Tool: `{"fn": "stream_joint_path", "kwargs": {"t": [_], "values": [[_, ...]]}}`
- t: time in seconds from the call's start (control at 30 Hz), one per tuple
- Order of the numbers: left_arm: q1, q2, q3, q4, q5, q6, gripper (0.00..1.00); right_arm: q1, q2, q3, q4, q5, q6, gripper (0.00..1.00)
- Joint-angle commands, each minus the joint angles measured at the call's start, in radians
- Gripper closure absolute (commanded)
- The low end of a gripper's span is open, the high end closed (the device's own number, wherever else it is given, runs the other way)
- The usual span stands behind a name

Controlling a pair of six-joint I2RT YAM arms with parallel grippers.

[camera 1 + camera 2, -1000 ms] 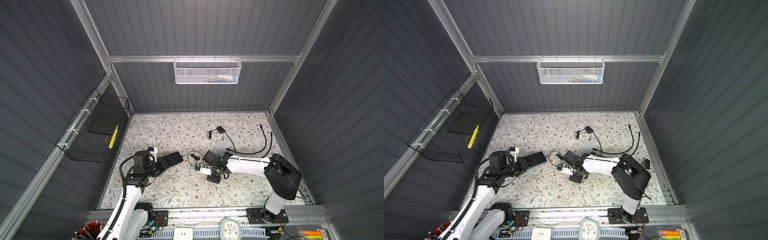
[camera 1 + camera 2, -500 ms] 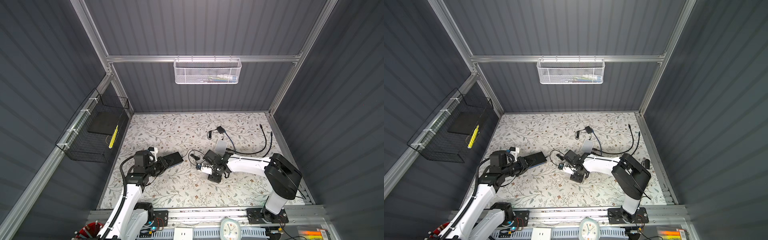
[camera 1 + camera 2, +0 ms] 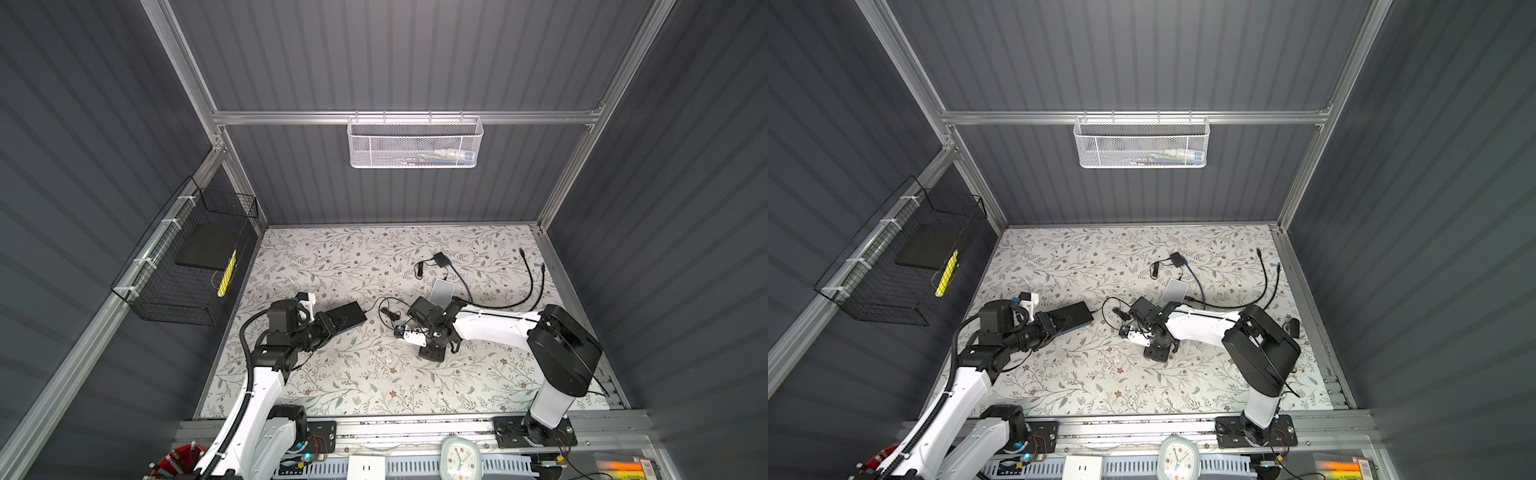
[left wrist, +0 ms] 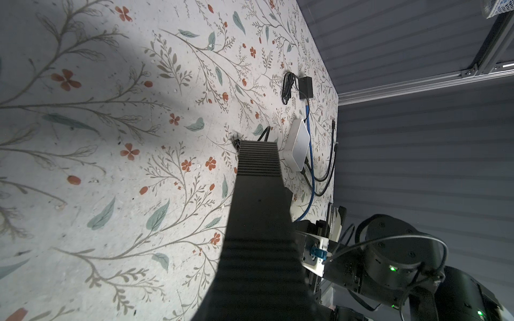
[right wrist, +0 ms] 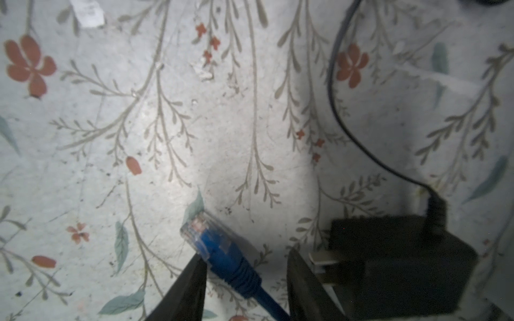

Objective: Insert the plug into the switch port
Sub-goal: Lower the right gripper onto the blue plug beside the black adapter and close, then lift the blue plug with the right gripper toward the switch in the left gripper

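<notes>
In the right wrist view the blue plug (image 5: 214,244), with its clear tip, lies on the floral table. It sits between the jaws of my right gripper (image 5: 244,254), which stand apart and open. One finger (image 5: 192,283) is right beside the plug, and the blue cable runs back between the fingers. The switch (image 3: 349,316) is a flat black box, seen in both top views (image 3: 1075,313). My left gripper (image 3: 332,322) is shut on its near end. In the left wrist view the switch (image 4: 258,208) hides the jaws. Its port does not show.
A black power adapter (image 5: 397,258) lies just beside the right gripper, its thin cable (image 3: 390,299) looping to the switch. A white box (image 3: 442,291), a small black box (image 3: 441,259) and loose black cables (image 3: 532,282) lie behind. A wire basket (image 3: 187,266) hangs on the left wall.
The right wrist has shifted slightly right and back over the table. The left arm and the switch have stayed put.
</notes>
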Motion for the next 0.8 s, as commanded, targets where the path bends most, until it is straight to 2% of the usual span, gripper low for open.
{"fn": "stream_joint_path", "kwargs": {"t": [0.0,0.5,0.77], "values": [[0.009,0.001,0.045,0.026,0.011,0.032,1.0,-0.004,0.055,-0.013,-0.005,-0.009,-0.003,0.55],[0.017,0.074,0.092,0.046,0.026,0.045,1.0,-0.035,0.057,0.009,-0.028,-0.037,0.015,0.75],[0.019,0.054,0.087,0.057,0.024,0.046,1.0,-0.039,0.011,0.02,0.045,-0.076,0.029,0.87]]}}
